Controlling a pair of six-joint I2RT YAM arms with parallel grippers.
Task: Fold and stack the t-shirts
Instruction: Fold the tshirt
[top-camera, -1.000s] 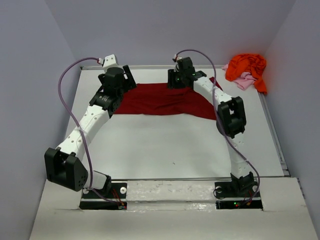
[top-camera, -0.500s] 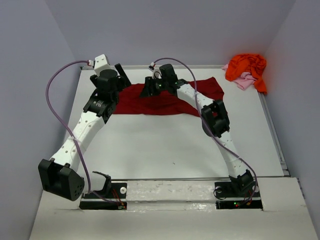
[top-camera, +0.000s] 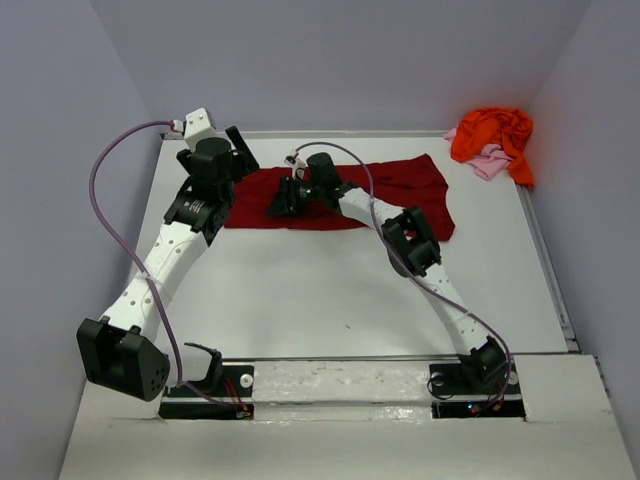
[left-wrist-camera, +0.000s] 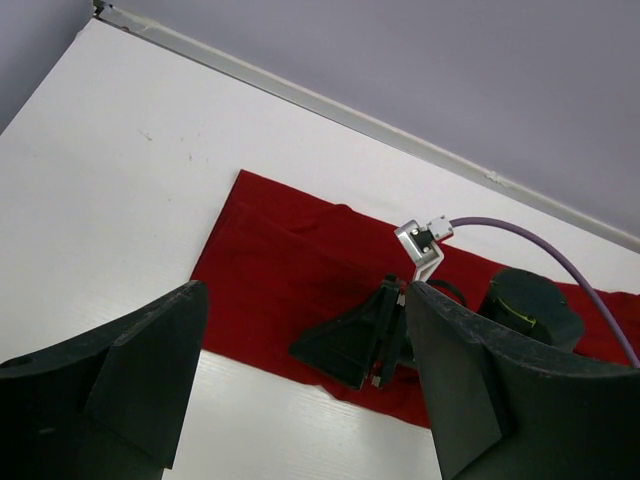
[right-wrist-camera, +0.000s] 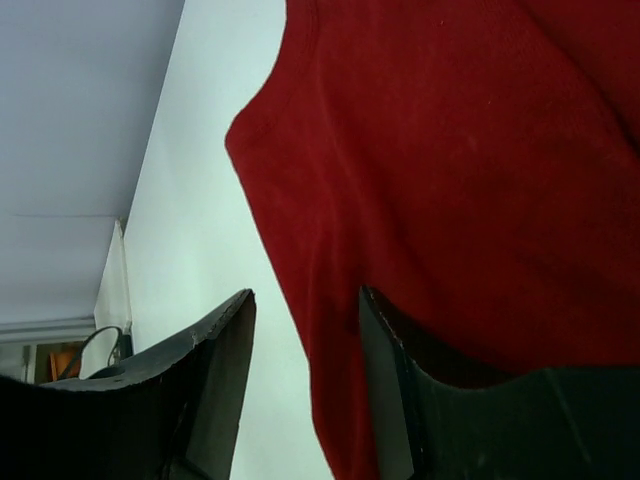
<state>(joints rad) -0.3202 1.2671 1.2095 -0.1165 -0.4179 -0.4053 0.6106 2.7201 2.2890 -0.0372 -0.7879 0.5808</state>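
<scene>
Upper centre of the top view: crimson t-shirt (top-camera: 400, 185), spread flat on the table (top-camera: 300, 300) as a wide strip, already folded lengthwise. Upper right corner: orange t-shirt (top-camera: 495, 130) and pink t-shirt (top-camera: 490, 162), bunched in one heap, touching each other, apart from the crimson one. Upper left, above the shirt's left end: left gripper (top-camera: 238, 148), jaws spread wide, nothing between them. Left of centre, low over the cloth near its lower edge: right gripper (top-camera: 282, 200), jaws parted to a middling gap, red hem showing through the gap in the wrist view, no cloth visibly pinched. Handling, as a judgement: light, limp, zero stiffness, likely to sag and wrinkle once lifted, probably drags on the surface rather than sliding clean; not fragile. Best hold probably at hem or corner, pinching all layers together, one arm per corner of the left end to carry the fold evenly. Mid-cloth grab likely to bunch it. Thin edge lying flat, so fingertips probably needed right down at the tabletop to catch it.
</scene>
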